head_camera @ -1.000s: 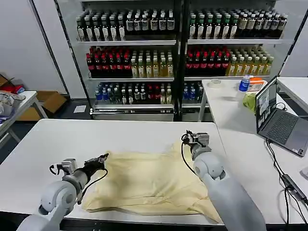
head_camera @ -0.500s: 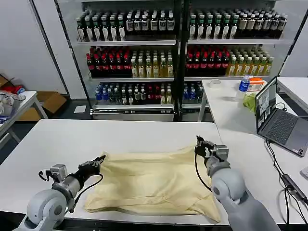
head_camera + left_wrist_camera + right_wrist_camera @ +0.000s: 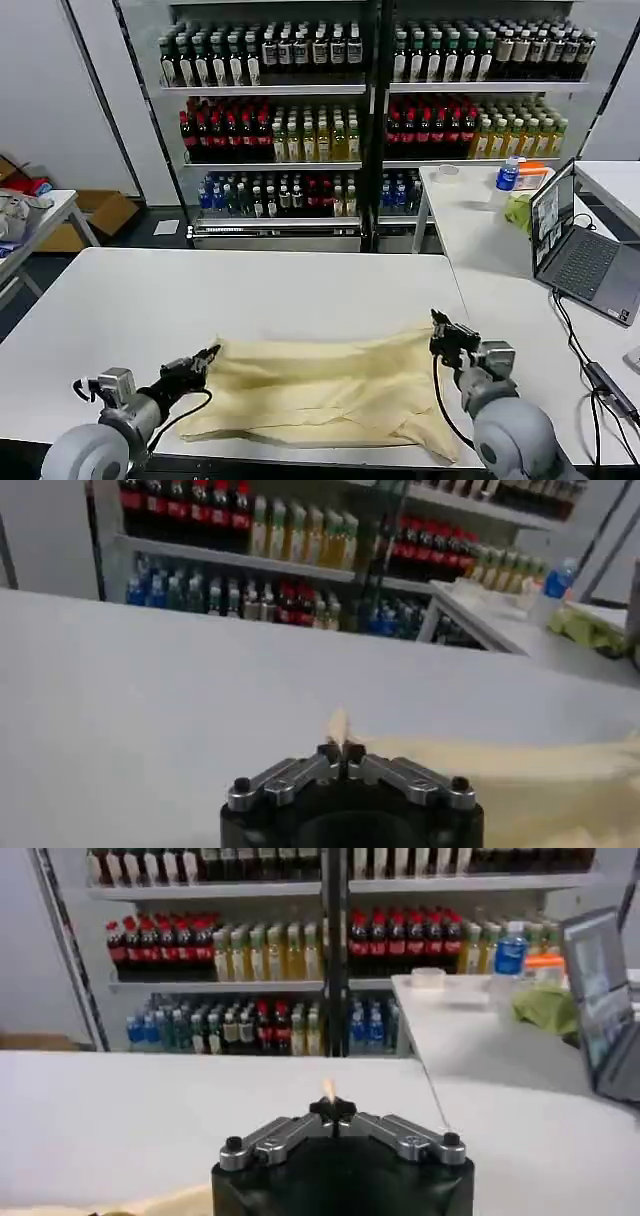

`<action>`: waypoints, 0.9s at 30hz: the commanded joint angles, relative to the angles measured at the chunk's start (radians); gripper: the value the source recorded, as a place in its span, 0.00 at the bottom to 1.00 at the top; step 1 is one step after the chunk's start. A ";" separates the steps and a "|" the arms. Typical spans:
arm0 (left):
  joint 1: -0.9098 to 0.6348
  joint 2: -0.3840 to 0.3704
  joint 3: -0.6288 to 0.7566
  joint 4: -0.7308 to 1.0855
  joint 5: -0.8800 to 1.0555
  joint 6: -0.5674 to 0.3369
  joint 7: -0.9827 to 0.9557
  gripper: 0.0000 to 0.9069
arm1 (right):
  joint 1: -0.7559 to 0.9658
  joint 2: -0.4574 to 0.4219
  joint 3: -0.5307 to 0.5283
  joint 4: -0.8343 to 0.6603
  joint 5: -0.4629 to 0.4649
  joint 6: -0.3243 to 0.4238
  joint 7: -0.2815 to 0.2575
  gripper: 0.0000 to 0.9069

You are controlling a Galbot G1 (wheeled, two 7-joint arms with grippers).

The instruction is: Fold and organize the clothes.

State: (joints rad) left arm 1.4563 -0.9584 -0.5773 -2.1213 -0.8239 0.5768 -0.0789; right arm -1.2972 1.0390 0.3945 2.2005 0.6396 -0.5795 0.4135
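The clothes are one pale cream-yellow T-shirt [image 3: 320, 385] lying folded over on the white table [image 3: 150, 290] near its front edge. My left gripper [image 3: 210, 353] is shut on the shirt's left corner. My right gripper [image 3: 437, 323] is shut on its right corner. The fabric between the two sags in soft folds. In the left wrist view a tip of cream cloth [image 3: 338, 723] sticks up from my left gripper [image 3: 341, 750], and the shirt [image 3: 520, 770] spreads beside it. In the right wrist view a small cloth tip [image 3: 328, 1088] pokes out of my right gripper [image 3: 333, 1110].
A second white table [image 3: 480, 230] at the right holds an open laptop [image 3: 575, 250], a bright green cloth lump [image 3: 519, 211], a blue-labelled bottle [image 3: 508, 174] and cables [image 3: 600, 375]. Shelves of bottles [image 3: 330, 120] stand behind. The far half of my table is bare.
Both grippers have pulled the shirt's corners toward the table's front edge and a little farther apart. The far half of the shirt has come over the near half.
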 commanded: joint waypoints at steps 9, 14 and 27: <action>0.101 -0.008 -0.024 -0.011 0.058 0.000 0.018 0.03 | -0.189 0.009 0.049 0.066 -0.025 0.000 0.002 0.00; 0.107 -0.022 -0.016 0.008 0.091 0.000 0.032 0.18 | -0.192 0.024 0.032 0.046 -0.041 0.000 0.003 0.00; 0.090 -0.067 -0.004 0.047 0.145 -0.005 0.021 1.00 | -0.161 0.063 -0.046 -0.015 -0.124 0.000 -0.009 1.00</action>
State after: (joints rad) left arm 1.5391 -1.0153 -0.5819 -2.0837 -0.7025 0.5731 -0.0591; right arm -1.4498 1.0945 0.3664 2.2019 0.5461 -0.5802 0.4053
